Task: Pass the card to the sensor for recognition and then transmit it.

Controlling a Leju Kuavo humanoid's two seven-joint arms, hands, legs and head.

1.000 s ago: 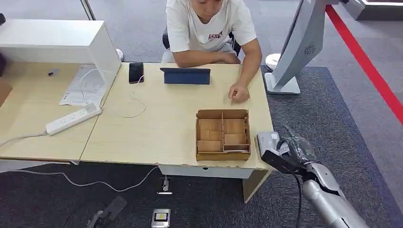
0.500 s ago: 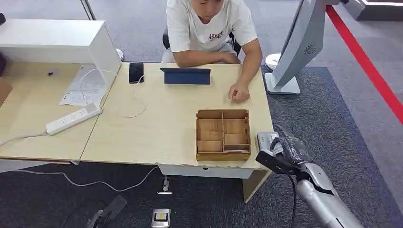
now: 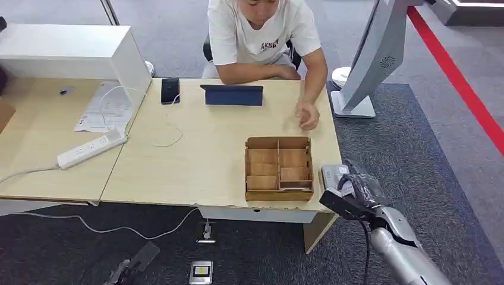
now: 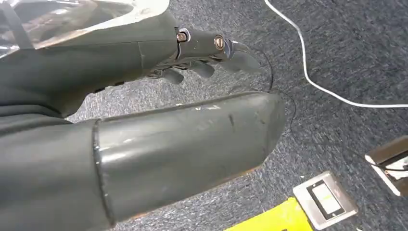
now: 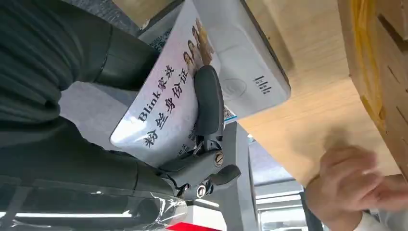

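Observation:
My right hand (image 3: 358, 191) hangs at the table's front right corner and pinches a white card (image 5: 163, 110) printed with black characters and small figures. A dark finger (image 5: 208, 103) lies across the card's face. The card sits partly over the grey flat sensor (image 5: 240, 72), which lies on the table corner (image 3: 334, 174) beside the wooden box. Whether card and sensor touch is unclear. My left hand (image 4: 202, 53) hangs over the dark carpet with its fingers apart and nothing in them.
A compartmented wooden box (image 3: 279, 169) stands left of the sensor. A person sits across the table with a hand (image 3: 308, 116) raised near the right edge. A tablet (image 3: 232, 95), phone (image 3: 170, 90) and power strip (image 3: 92, 148) lie further left. A white stand (image 3: 356, 89) rises at right.
My right hand has shifted a little left and toward me with the card. The person's hand has moved right and lifted off the table.

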